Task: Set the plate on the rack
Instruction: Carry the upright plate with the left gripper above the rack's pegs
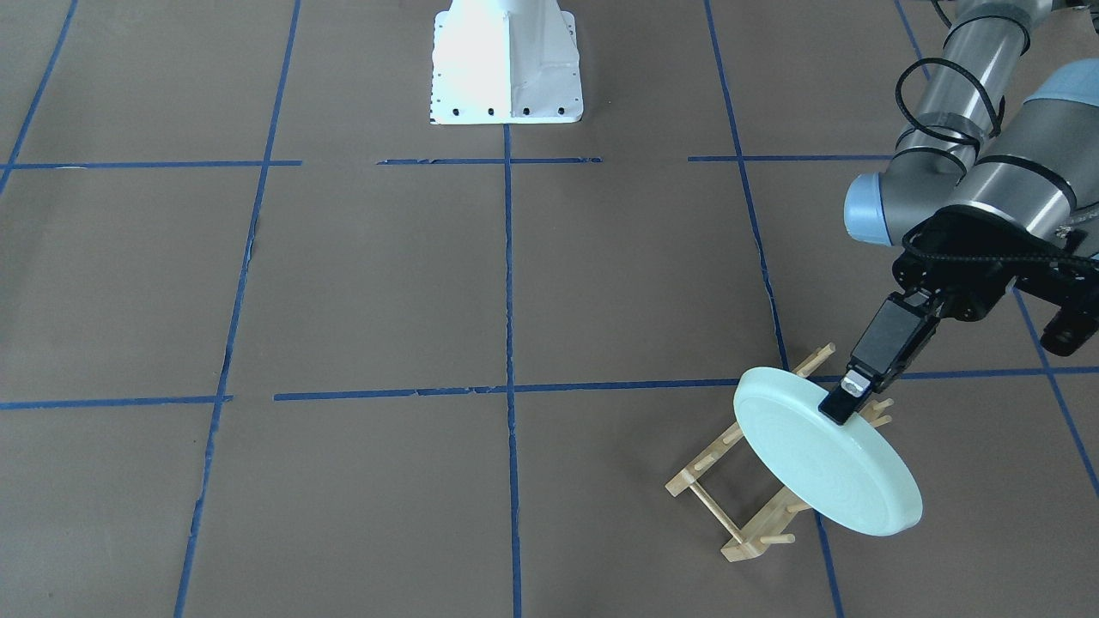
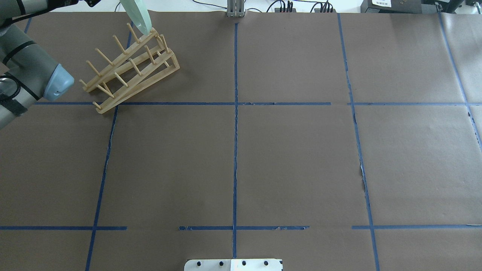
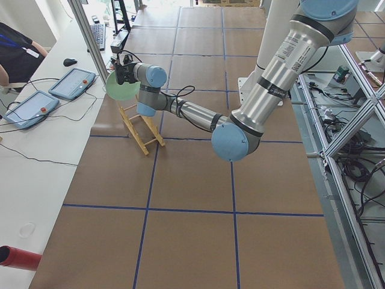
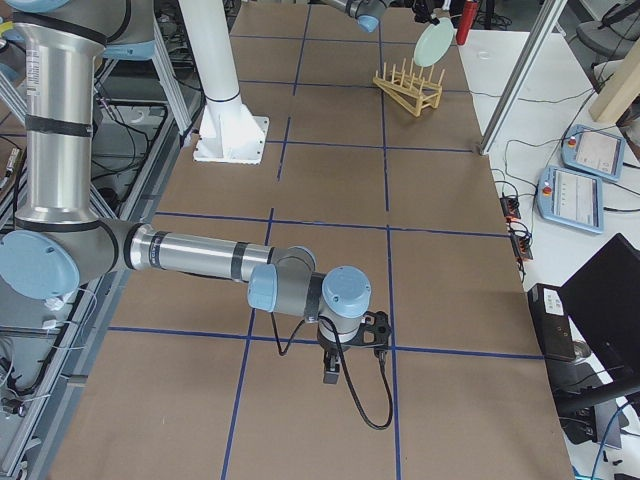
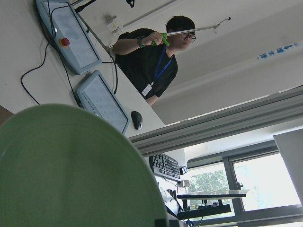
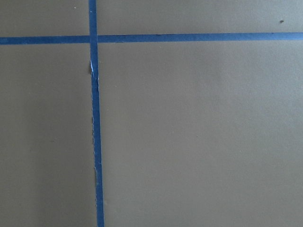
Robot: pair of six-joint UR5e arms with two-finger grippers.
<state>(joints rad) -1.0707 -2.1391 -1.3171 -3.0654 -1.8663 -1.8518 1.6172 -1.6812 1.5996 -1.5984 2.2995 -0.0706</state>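
Observation:
The pale mint-green plate point(image 1: 816, 468) hangs tilted on edge over the far end of the light-wood rack point(image 1: 738, 502). Its lower rim is close to the end pegs; I cannot tell if it touches them. My left gripper point(image 1: 846, 405) is shut on the plate's upper rim. The overhead view shows only the plate's lower edge point(image 2: 138, 17) above the rack point(image 2: 128, 69). The plate also fills the lower left of the left wrist view point(image 5: 71, 170). My right gripper point(image 4: 331, 372) points down near the table far from the rack; I cannot tell if it is open or shut.
The brown table cover point(image 2: 293, 162) carries blue tape lines. The white robot base point(image 1: 506, 64) stands at mid-table. Beyond the table's far edge is a desk with teach pendants point(image 5: 102, 101) and an operator point(image 5: 151, 61).

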